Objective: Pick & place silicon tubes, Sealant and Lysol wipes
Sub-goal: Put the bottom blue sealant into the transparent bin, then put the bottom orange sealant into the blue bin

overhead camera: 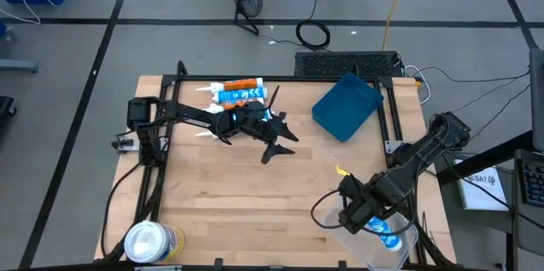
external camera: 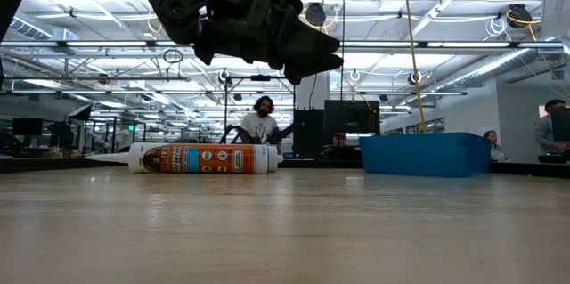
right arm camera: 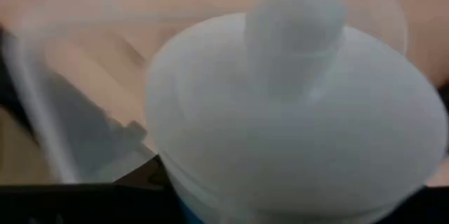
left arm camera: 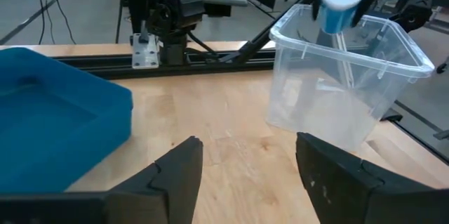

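My right gripper (overhead camera: 361, 216) points down over the clear plastic tub (left arm camera: 351, 104) at the table's near right corner, shut on a blue-and-white tube (left arm camera: 339, 3). My left gripper (left arm camera: 249, 168) hangs open above the table's middle (overhead camera: 279, 139) with nothing between its fingers. At least four more tubes, orange-and-white (overhead camera: 242, 84) and blue-and-white (overhead camera: 242, 95), lie on their sides by the far edge; the low view shows one of them (external camera: 200, 158). The yellow Lysol wipes canister (overhead camera: 153, 241) stands lid up at the near left corner. My right gripper comes at the tube from above, fingers pointing down. The tube stands upright in the hold, its round white end (right arm camera: 295, 112) up, its lower part down inside the tub. That white end hides where on the blue body (left arm camera: 335, 20) the fingers sit.
A blue tray (overhead camera: 347, 105) lies at the far right of the table, in front of my left gripper (left arm camera: 56, 126). Black frame rails (overhead camera: 161, 135) run along the table's left and right sides. Bare wood lies between the two arms.
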Motion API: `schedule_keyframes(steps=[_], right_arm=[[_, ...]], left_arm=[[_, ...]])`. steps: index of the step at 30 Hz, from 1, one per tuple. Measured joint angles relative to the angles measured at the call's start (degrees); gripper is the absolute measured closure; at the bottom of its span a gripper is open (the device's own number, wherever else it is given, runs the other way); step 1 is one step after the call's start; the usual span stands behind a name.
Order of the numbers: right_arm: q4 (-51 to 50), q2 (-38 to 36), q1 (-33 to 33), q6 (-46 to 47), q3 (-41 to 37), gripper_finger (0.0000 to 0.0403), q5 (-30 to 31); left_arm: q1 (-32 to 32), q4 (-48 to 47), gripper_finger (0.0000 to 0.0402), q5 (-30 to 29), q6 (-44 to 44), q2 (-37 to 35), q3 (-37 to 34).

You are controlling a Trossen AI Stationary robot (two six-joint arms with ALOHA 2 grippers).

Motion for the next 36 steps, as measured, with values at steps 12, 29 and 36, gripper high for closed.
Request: schedule_keyframes(steps=[12,29,36], right_arm=[[1.17,0.02,-0.07,4.03,-8.18,0.0203,-5.37],[4.49,-0.69,-0.17,6.30,-8.38,0.0012,-2.56],[14.22,-4.73,-0.15,3.35,-8.40,0.0012,4.71]], left_arm=[[0.00,-0.07,0.0182,0.00,0.02,0.02,0.00],[0.00,-0.07,0.0166,0.00,0.02,0.02,0.00],[0.00,-0.07,0.0171,0.00,0.02,0.04,0.00]])
